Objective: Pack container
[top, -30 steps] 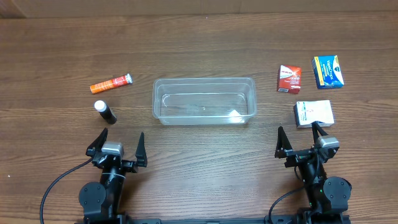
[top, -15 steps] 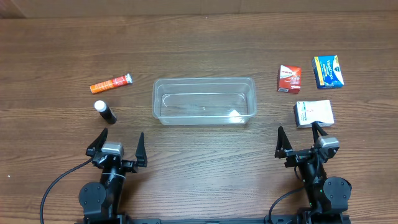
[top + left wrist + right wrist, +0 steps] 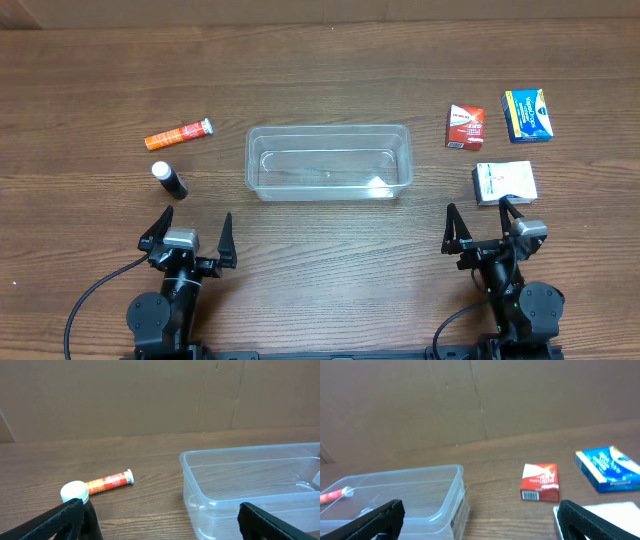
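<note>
The clear plastic container (image 3: 328, 162) stands empty at the table's centre; it also shows in the left wrist view (image 3: 260, 487) and the right wrist view (image 3: 395, 495). Left of it lie an orange tube (image 3: 178, 133) and a black bottle with a white cap (image 3: 169, 180). To the right lie a red box (image 3: 465, 127), a blue box (image 3: 529, 115) and a white box (image 3: 505, 183). My left gripper (image 3: 188, 232) is open and empty near the front edge, just below the bottle. My right gripper (image 3: 486, 222) is open and empty, just below the white box.
A brown cardboard wall (image 3: 150, 395) stands behind the wooden table (image 3: 330, 250). The bottle's white cap (image 3: 74, 492) sits right beside my left finger in the left wrist view.
</note>
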`<state>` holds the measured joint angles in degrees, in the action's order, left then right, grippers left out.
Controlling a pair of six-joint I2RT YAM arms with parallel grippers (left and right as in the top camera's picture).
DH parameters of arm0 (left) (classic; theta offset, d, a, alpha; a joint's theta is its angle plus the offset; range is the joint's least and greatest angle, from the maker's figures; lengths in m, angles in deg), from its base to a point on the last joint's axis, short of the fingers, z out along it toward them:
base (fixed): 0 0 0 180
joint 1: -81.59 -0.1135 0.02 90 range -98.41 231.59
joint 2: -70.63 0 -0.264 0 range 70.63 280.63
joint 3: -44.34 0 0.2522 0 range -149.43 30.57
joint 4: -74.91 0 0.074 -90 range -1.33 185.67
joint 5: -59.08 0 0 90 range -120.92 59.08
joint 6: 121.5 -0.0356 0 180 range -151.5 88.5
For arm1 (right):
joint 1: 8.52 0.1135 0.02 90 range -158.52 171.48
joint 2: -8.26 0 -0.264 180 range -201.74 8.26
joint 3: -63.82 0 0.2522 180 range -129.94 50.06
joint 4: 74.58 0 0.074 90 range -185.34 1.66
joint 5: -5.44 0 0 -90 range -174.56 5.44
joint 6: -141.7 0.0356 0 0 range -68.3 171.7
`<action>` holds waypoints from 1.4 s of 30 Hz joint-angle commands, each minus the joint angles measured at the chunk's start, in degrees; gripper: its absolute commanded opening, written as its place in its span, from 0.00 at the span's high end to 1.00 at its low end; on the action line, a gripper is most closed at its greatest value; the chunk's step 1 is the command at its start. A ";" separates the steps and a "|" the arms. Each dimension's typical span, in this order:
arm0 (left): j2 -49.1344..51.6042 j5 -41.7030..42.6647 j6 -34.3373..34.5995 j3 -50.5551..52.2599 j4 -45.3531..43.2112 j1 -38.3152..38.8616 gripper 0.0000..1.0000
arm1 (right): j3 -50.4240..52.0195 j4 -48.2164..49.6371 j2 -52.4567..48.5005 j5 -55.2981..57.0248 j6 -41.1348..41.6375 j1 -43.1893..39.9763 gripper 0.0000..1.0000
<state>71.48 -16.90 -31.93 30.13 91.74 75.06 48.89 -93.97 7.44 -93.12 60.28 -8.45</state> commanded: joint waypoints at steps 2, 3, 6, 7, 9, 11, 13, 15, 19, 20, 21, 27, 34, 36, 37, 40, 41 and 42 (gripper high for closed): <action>-0.57 0.61 -0.46 0.17 -0.07 -0.35 0.00 | -10.45 -5.25 -6.40 0.66 2.56 0.17 0.00; -0.57 0.61 -0.46 0.17 -0.07 -0.35 0.00 | -14.51 -6.93 -10.82 0.85 2.54 0.17 0.00; -0.57 0.61 -0.46 0.17 -0.07 -0.35 0.00 | -28.37 -13.35 -27.52 0.85 1.88 0.17 0.00; -0.57 0.61 -0.46 0.17 -0.07 -0.35 0.00 | -34.32 -16.52 -34.53 0.79 1.90 0.17 0.00; -0.57 0.59 -0.46 0.17 -0.07 -0.35 0.00 | -45.11 -23.08 -46.38 0.50 0.39 0.17 0.00; -0.57 0.61 -0.46 0.17 -0.07 -0.35 0.00 | -58.90 -31.98 -60.37 -3.39 -4.81 0.11 0.00; -0.57 0.61 -0.46 0.17 -0.07 -0.35 0.00 | -70.95 -39.89 -71.43 -7.76 -8.79 -1.09 0.00; -0.57 0.61 -0.46 0.17 -0.07 -0.35 0.00 | -80.67 -45.68 -79.80 -9.29 -10.56 -2.19 0.00; -0.57 0.61 -0.46 0.17 -0.07 -0.35 0.00 | -86.93 -40.30 -87.06 -2.23 -10.84 -4.55 0.00; -0.57 0.61 -0.46 0.17 -0.07 -0.35 0.00 | -86.93 -37.57 -87.27 -1.11 -14.64 -5.95 0.00; -0.57 0.61 -0.46 0.17 -0.07 -0.35 0.00 | -86.95 -36.20 -87.43 0.68 -15.10 -7.06 0.00; -0.57 0.59 -0.46 0.17 -0.07 -0.35 0.00 | -86.99 -34.71 -94.73 5.09 -21.07 -16.63 0.00; -0.57 0.61 -0.46 0.17 -0.07 -0.35 0.00 | -100.32 -46.82 -112.85 4.46 -20.65 -18.80 0.00; -0.57 0.61 -0.46 0.17 -0.07 -0.35 0.00 | -109.87 -54.38 -117.90 4.39 -19.98 -18.80 0.00; -0.57 0.61 -0.46 0.17 -0.07 -0.35 0.00 | -114.77 -57.86 -120.08 3.98 -19.08 -18.84 0.00; -0.57 0.61 -0.46 0.17 -0.07 -0.35 0.00 | -122.64 -63.04 -123.69 1.99 -16.68 -19.23 0.00; -0.57 0.59 -0.46 0.17 -0.07 -0.35 0.00 | -122.73 -63.04 -124.17 1.92 -16.17 -19.23 0.00; -0.57 0.61 -0.46 0.17 -0.07 -0.35 0.00 | -122.73 -63.28 -124.93 1.81 -15.69 -19.23 0.00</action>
<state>71.39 -16.53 -31.93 30.10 91.74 75.06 -71.59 -156.66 -115.24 -90.10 42.20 -27.29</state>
